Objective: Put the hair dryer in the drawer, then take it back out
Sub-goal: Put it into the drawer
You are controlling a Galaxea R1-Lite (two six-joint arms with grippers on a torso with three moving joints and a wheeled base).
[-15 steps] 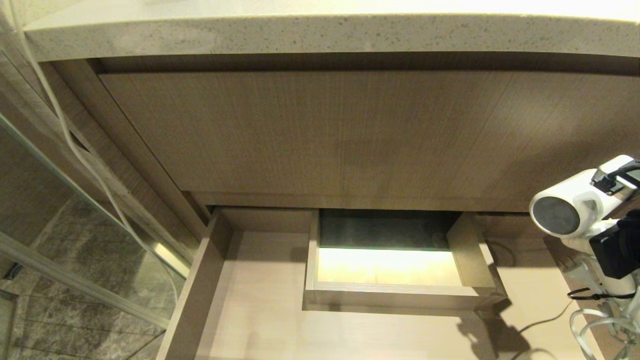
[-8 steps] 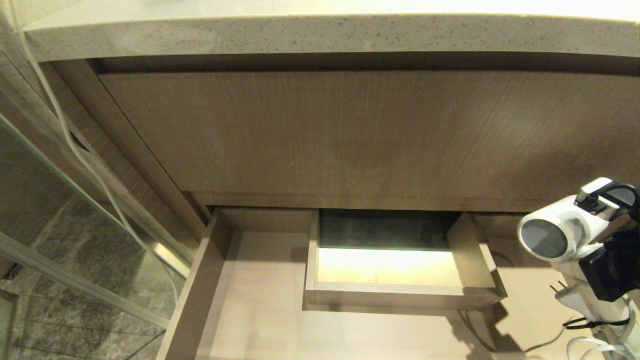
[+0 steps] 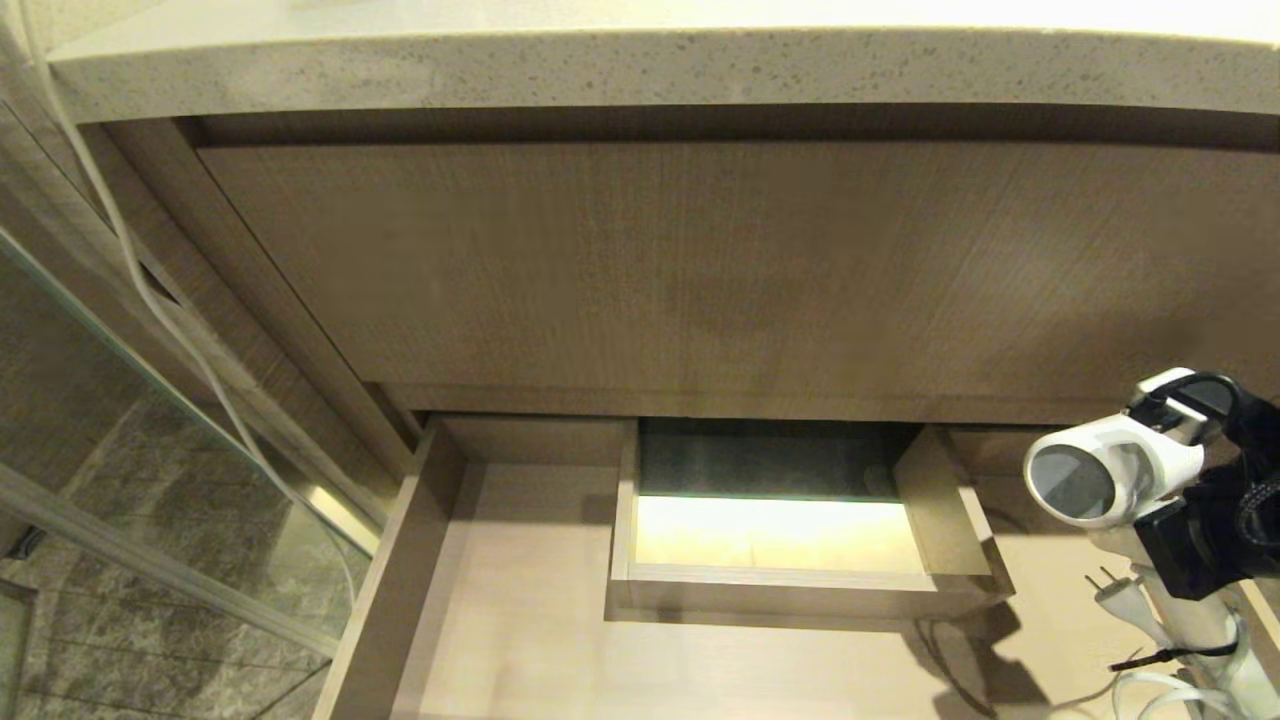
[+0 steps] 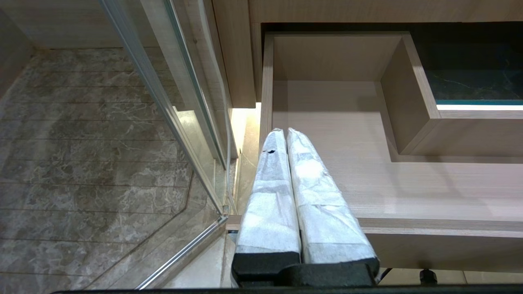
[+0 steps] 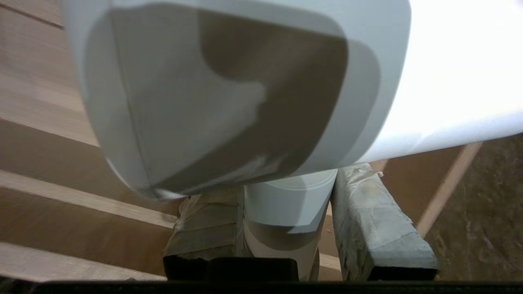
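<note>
One wide, pale wood drawer (image 3: pixel 520 620) stands pulled out, with one boxed cut-out (image 3: pixel 800 590) inside. One small white hair dryer (image 3: pixel 1110 470) hangs over the drawer's right end, partly cut off, its slim handle pinched between the right gripper (image 5: pixel 286 228) fingers. The left gripper (image 4: pixel 286 134) fingers are pressed together on nothing, over the drawer's left front corner.

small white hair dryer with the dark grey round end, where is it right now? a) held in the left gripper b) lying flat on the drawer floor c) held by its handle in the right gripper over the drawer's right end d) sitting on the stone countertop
c: the right gripper clamps the slim handle of the small white hair dryer, which is above the right end of the open beige wood-grain drawer.
</note>
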